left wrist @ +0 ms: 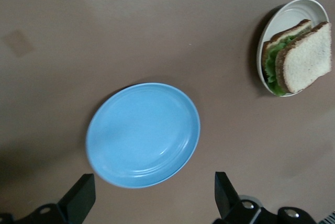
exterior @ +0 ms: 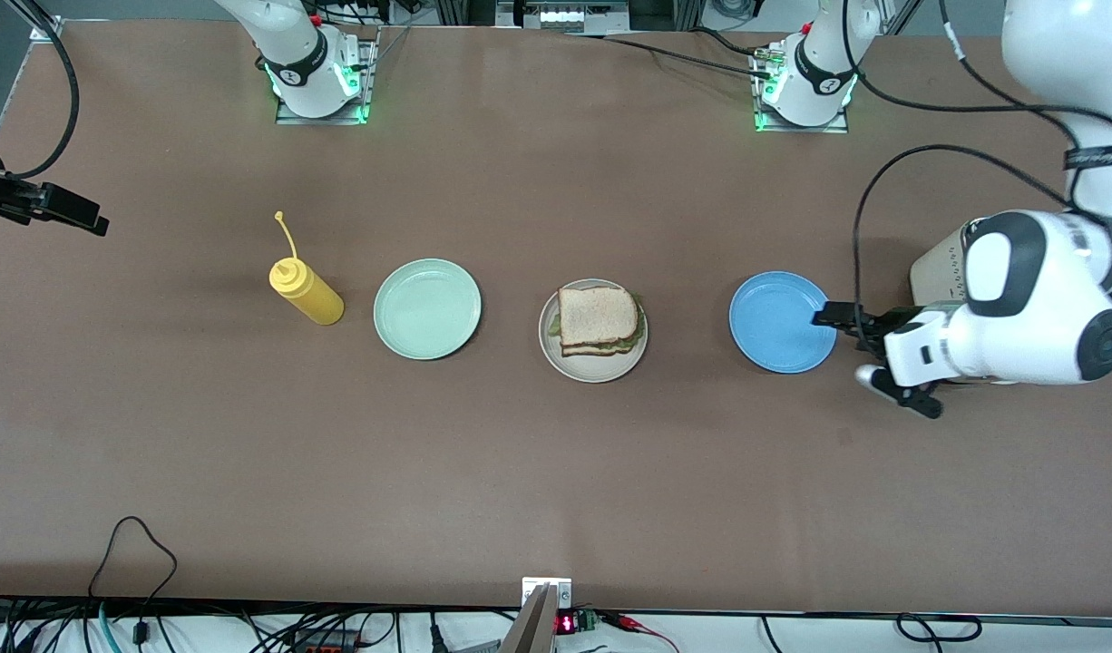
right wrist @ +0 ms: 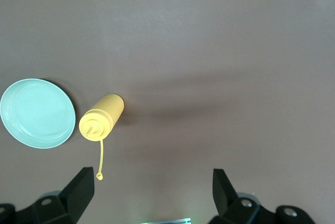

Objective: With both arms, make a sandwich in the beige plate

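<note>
Brown tabletop (exterior: 556, 472) carries three plates, one sandwich and one bottle, lined up in a row. Mint green plate (exterior: 427, 308), beige plate (exterior: 593, 330) at centre and blue plate (exterior: 783, 322) run toward my left arm's end. My one sandwich (exterior: 599, 319) rests on the beige plate, lettuce showing between two slices. One yellow squeeze bottle (exterior: 306, 291) stands at the mint plate's nine o'clock. My left gripper (left wrist: 152, 195) hangs released over the blue plate's edge; my right gripper (right wrist: 152, 192), probably idle, is spread wide beyond the bottle.
</note>
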Robot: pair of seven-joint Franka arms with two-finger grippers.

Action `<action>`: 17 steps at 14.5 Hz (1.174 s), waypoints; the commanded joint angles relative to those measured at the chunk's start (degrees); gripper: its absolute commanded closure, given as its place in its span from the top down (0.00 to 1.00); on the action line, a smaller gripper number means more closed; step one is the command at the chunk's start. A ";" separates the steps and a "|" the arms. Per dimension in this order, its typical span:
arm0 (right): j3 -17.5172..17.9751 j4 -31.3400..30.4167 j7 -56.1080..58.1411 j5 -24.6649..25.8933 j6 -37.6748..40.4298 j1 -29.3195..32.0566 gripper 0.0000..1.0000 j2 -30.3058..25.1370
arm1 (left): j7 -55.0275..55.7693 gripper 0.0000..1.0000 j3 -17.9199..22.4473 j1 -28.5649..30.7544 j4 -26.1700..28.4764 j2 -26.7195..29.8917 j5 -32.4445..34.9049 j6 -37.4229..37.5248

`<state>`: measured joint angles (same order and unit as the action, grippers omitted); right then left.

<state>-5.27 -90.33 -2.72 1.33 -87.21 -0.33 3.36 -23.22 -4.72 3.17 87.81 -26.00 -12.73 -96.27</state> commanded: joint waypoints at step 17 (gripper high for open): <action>-0.01 0.85 -0.18 -0.81 0.99 0.15 1.00 0.24 | 25.68 1.00 4.20 -2.21 -5.30 18.00 13.25 10.23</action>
<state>-5.28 -90.32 -2.72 1.33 -87.09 -0.29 3.38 1.78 1.31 -0.57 79.70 -9.86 -0.10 -86.25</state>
